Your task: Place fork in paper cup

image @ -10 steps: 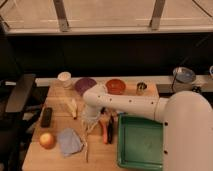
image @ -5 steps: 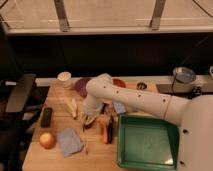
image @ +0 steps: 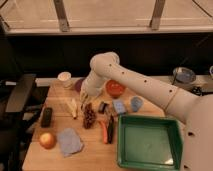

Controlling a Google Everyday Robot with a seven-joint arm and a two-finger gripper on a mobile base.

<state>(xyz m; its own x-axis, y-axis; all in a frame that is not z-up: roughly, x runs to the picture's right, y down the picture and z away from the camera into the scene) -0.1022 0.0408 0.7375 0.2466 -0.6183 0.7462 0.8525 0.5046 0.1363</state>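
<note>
The white paper cup (image: 64,79) stands upright at the back left of the wooden table (image: 35,155). My gripper (image: 84,102) hangs at the end of the white arm (image: 131,82), just right of and nearer than the cup, above the dark red cluster. I cannot make out the fork; it may be hidden at the gripper. The arm partly covers the purple bowl (image: 78,85) behind the gripper.
A red bowl (image: 115,88) and a blue-grey cup (image: 136,103) stand to the right. A dark red cluster (image: 89,117), orange-and-black handled tools (image: 106,129), a green tray (image: 149,143), a grey cloth (image: 70,141), an orange fruit (image: 47,140) and a black block (image: 46,116) lie nearer.
The gripper has risen above the dark red cluster near the table's middle. The things on the table have not moved.
</note>
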